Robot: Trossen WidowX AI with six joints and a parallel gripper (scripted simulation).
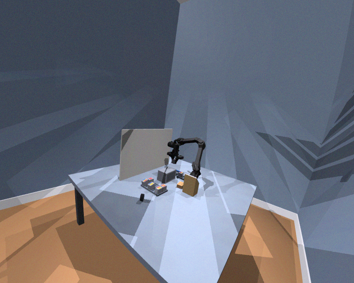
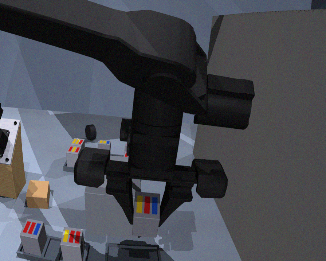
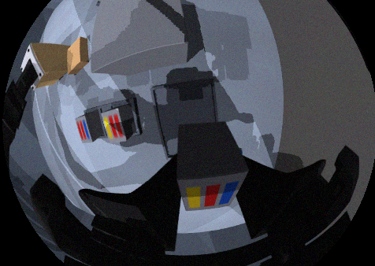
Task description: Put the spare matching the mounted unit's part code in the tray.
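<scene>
My gripper [image 2: 145,223] [image 3: 203,156] [image 1: 174,159] is shut on a grey spare [image 2: 146,224] [image 3: 209,163] with yellow, red and blue stripes on top. It holds the spare upright in the air, beside the grey mounted unit [image 2: 106,207] [image 3: 136,32] [image 1: 166,175]. The dark tray [image 2: 108,251] [image 3: 158,121] lies on the table just below and in front of the held spare. The unit's back code is not visible.
A rack holds a red-red-blue spare [image 2: 32,237] [image 3: 84,128] and a yellow-red-red spare [image 2: 71,244] [image 3: 112,126]. More spares [image 2: 74,153] stand in a far rack. A tall grey panel [image 2: 269,126] [image 1: 144,152], a wooden stand [image 2: 6,174], a tan cube [image 2: 38,193] and a black cylinder [image 2: 90,132] are nearby.
</scene>
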